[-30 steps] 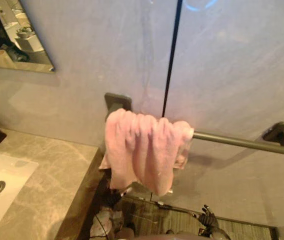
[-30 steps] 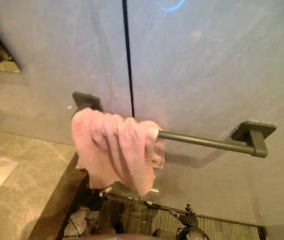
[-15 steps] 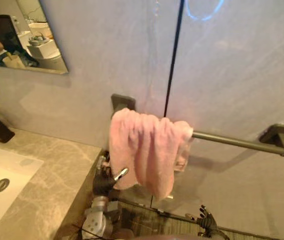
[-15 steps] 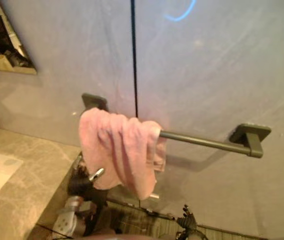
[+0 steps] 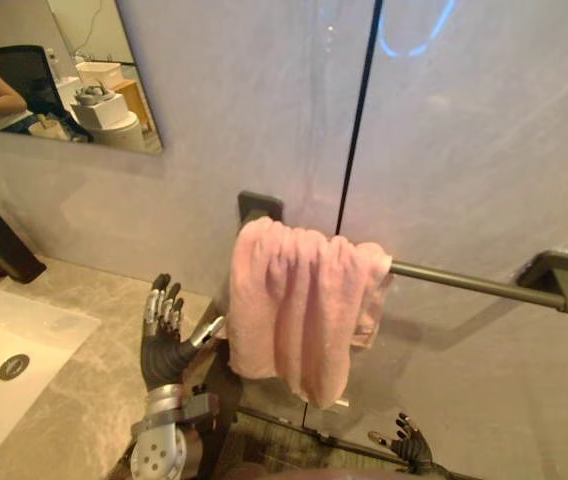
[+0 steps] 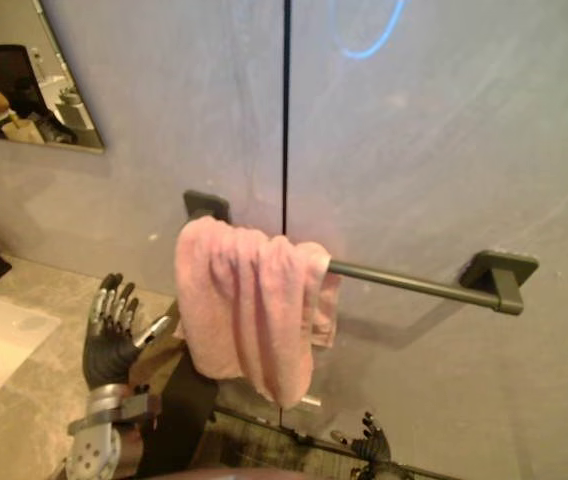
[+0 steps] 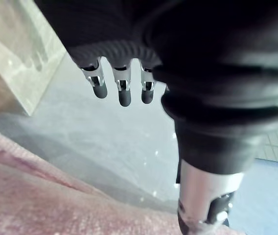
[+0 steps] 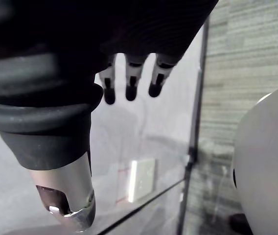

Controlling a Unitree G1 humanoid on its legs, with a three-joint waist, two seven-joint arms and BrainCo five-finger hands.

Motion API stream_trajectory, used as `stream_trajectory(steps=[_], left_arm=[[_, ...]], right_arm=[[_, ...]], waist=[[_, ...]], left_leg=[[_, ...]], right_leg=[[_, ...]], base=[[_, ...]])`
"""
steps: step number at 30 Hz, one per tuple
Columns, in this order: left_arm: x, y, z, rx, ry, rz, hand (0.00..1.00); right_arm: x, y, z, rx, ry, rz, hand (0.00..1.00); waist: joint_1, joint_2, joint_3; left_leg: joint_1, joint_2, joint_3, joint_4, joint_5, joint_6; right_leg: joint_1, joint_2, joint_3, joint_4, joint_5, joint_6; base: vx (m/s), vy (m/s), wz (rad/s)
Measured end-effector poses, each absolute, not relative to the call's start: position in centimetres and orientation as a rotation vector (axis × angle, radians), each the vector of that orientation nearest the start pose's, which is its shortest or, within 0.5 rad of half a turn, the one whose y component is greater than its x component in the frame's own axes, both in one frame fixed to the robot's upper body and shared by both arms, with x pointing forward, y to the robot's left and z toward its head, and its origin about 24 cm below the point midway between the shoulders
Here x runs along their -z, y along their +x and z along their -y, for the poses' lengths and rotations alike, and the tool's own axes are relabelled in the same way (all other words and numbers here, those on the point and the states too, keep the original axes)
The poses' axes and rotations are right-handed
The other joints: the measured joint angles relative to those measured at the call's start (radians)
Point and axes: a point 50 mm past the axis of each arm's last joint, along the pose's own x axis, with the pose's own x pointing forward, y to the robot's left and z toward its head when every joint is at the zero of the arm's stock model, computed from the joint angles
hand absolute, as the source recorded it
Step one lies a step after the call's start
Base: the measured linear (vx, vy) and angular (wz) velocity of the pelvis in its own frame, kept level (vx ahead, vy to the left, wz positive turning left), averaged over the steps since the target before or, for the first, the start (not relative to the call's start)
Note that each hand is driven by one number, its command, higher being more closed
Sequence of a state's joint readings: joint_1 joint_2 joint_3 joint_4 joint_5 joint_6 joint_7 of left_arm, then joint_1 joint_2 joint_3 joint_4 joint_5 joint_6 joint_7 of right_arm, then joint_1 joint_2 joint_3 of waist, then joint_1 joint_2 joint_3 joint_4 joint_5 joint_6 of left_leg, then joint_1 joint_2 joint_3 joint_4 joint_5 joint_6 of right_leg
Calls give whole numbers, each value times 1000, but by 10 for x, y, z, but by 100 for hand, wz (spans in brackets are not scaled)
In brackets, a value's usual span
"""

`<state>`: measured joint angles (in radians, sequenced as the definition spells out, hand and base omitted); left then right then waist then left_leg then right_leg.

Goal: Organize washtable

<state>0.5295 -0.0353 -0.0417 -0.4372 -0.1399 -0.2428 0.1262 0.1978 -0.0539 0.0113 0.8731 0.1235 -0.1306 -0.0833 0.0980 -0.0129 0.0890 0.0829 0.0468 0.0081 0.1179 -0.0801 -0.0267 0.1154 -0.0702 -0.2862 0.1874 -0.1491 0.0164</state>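
Ideally the left hand [image 5: 164, 345], fingers open beside the bunched towel [image 5: 294, 300], pinches its edge, spreading it along the rail [image 5: 464, 281].

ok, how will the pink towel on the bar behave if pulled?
Probably floppy: the pink towel hangs in bunched folds and would sag from any pinch. Likely light, and draped loosely over the bar, so a tug from the left hand may slide it off.

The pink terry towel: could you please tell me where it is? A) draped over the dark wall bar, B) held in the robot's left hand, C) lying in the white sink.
A: the pink terry towel hangs bunched over the dark wall bar, while the left hand is open beside it.
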Motion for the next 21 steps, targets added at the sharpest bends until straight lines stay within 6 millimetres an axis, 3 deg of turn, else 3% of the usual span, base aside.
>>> stream_trajectory(steps=[4, 7, 13, 14, 17, 21], left_arm=[[-64, 154, -159, -133, -180, 174, 0], [-52, 165, -146, -40, -185, 133, 0], [-36, 164, -152, -33, -137, 87, 0], [-33, 163, -153, -32, -131, 73, 100], [-9, 160, -152, -10, -94, -61, 100], [0, 161, -151, 20, -63, -112, 100]], right_arm=[[149, 95, 181, 164, -10, -935, 0], [149, 97, 182, 153, -22, -930, 0], [147, 104, 181, 136, -18, -916, 0], [147, 105, 181, 134, -17, -913, 0], [139, 121, 180, 127, -15, -845, 0], [117, 135, 181, 130, 0, -703, 0]], waist=[[-3, 1, -21], [-6, 13, -26], [-4, 25, -24], [-4, 28, -24], [-20, 42, -19], [-40, 41, -17]], left_leg=[[5, 4, 20, -31, 9, -11], [25, 6, 23, -75, 30, -19], [39, 10, 23, -123, 48, -28], [40, 11, 24, -124, 48, -28], [47, 17, 52, -141, 50, -31], [55, 18, 79, -151, 50, -31]], right_leg=[[-16, 5, 17, -4, 6, -8], [-13, 12, 32, -25, 18, -10], [-14, 27, 42, -60, 34, -14], [-14, 29, 44, -67, 38, -15], [-17, 39, 75, -88, 51, -13], [-34, 49, 109, -89, 53, -16]], base=[[18, -7, -11], [28, -9, -12], [13, -11, -4], [-16, -6, -14], [-1, 0, -26], [31, 8, -28]])
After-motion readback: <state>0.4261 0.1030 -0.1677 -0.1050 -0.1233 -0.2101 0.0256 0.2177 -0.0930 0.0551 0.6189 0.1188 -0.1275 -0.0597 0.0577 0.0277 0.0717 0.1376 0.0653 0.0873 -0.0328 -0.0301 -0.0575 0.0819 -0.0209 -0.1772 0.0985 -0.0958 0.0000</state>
